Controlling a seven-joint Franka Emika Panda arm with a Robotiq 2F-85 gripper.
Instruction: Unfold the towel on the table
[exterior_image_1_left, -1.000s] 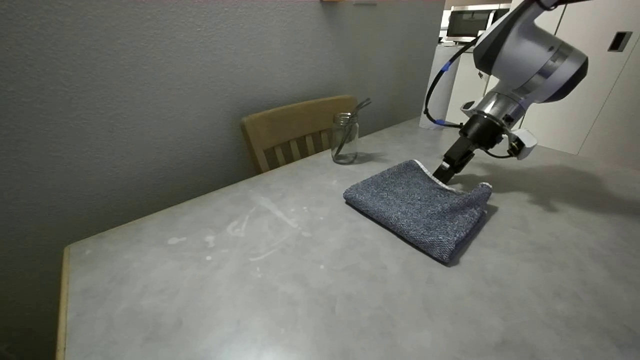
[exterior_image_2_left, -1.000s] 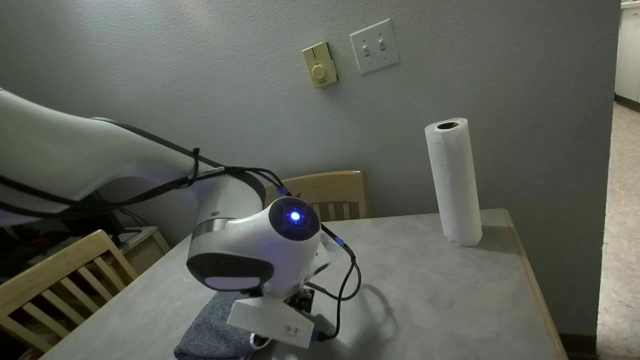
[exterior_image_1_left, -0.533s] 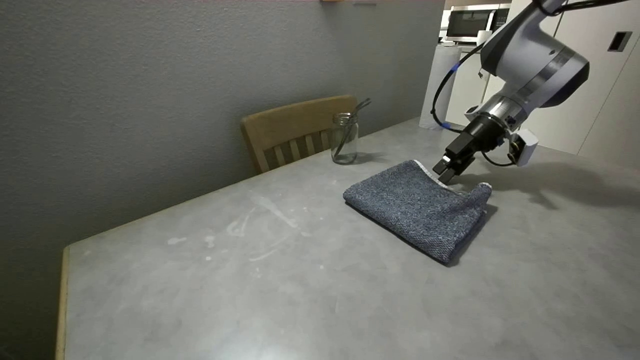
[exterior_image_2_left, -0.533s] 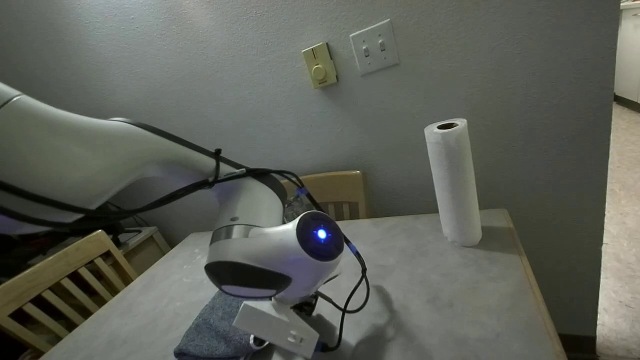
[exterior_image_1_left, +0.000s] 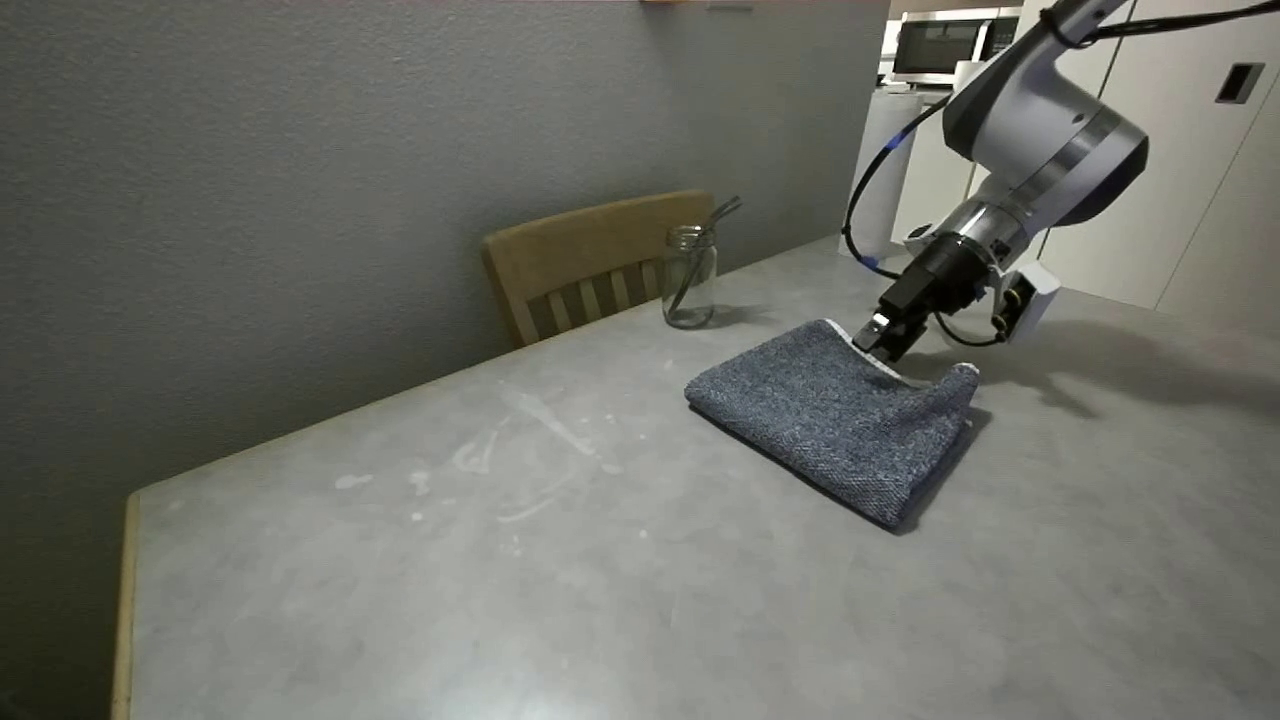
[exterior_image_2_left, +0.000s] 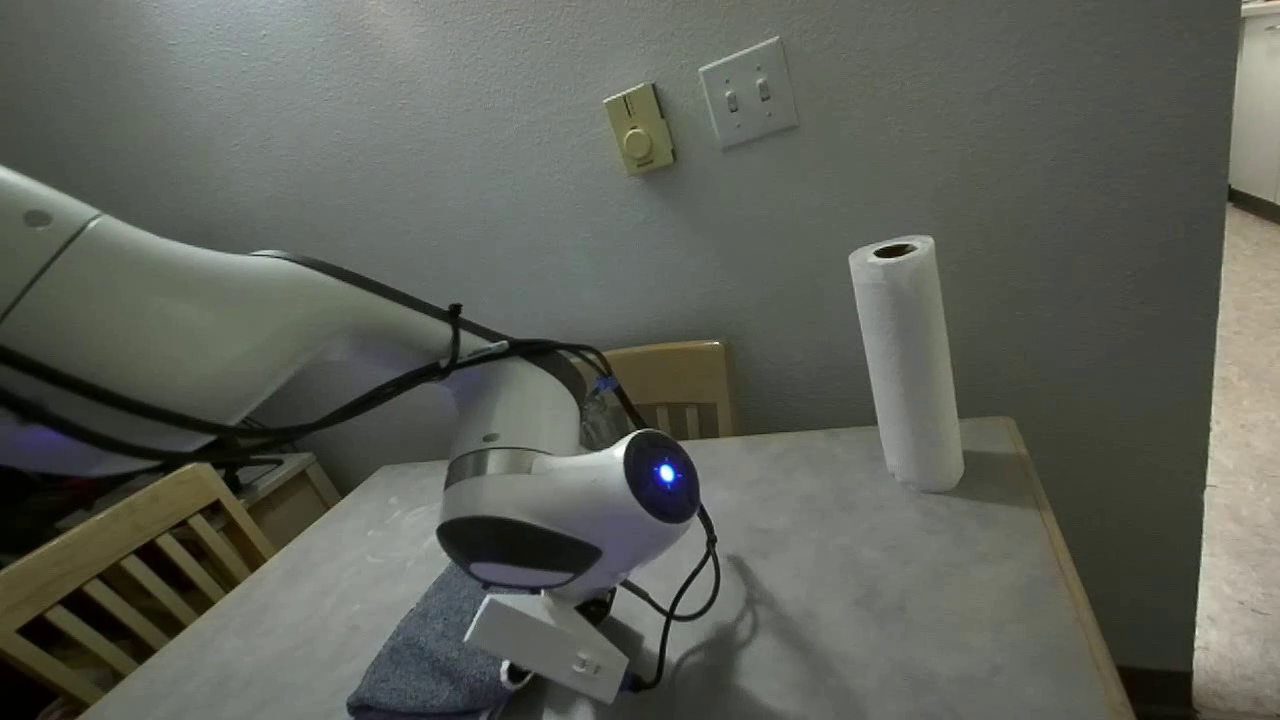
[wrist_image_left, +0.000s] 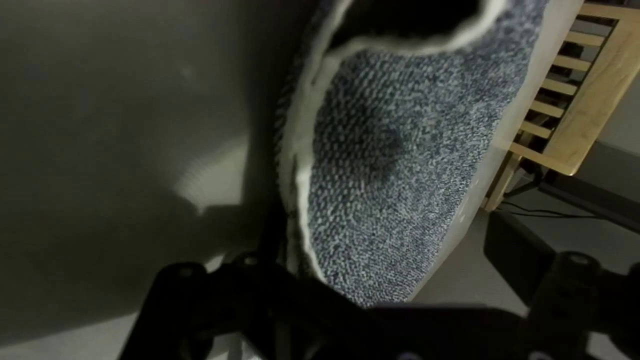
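The dark blue-grey towel lies folded on the grey table. A pale trim runs along its edge by the gripper, and one corner near there is raised. In an exterior view the towel is partly hidden by the arm. My gripper is tilted down at the trimmed edge. In the wrist view the gripper has its dark fingers wide apart, one by the trimmed edge and one out beyond the towel. Nothing is seen held. The trimmed layers gape at the top; whether a finger touches them is unclear.
A glass jar with straws stands near the table's wall-side edge, by a wooden chair. A white paper towel roll stands near a table corner. Another wooden chair is at the side. Cables hang from the wrist.
The arm has shifted and turned. In an exterior view the gripper has come slightly left and closer to the towel's trimmed edge, with both fingers now showing. The towel has barely moved.
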